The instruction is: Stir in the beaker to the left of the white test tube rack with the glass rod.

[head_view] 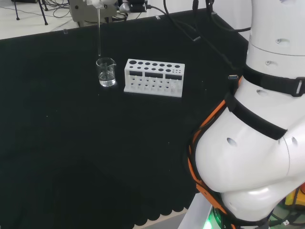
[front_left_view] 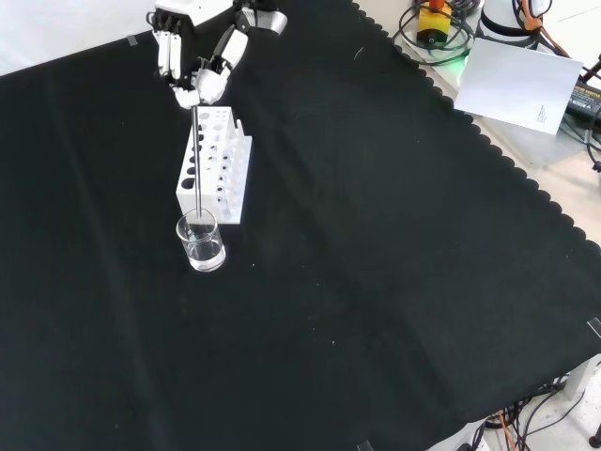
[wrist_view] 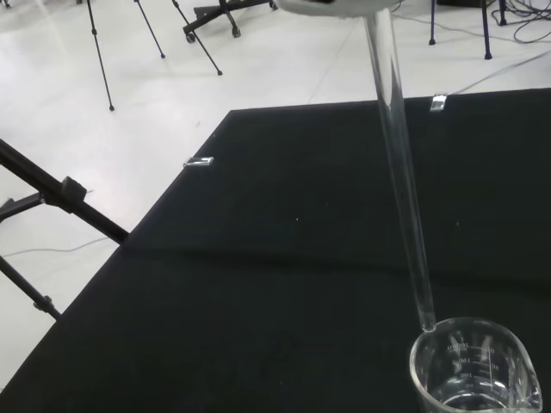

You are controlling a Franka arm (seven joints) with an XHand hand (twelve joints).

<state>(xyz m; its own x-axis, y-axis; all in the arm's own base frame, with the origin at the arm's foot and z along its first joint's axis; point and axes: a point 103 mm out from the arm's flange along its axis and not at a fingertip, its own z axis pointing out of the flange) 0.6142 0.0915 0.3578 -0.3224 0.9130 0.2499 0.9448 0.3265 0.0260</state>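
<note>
1 glass rod [front_left_view: 194, 160], pinched by the hand [front_left_view: 192, 66], ends at the beaker [wrist_view: 473, 370] rim in wrist view.

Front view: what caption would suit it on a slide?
Hand holds glass rod over beaker beside white rack.

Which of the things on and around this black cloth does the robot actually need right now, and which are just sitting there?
Needed for the job:
- clear glass stirring rod, pinched in the fingers of the black and white hand
- small clear glass beaker with a little clear liquid
- white plastic test tube rack, a landmark only

Just lying about:
- white sheet of paper off the cloth
- cables beside it
</note>
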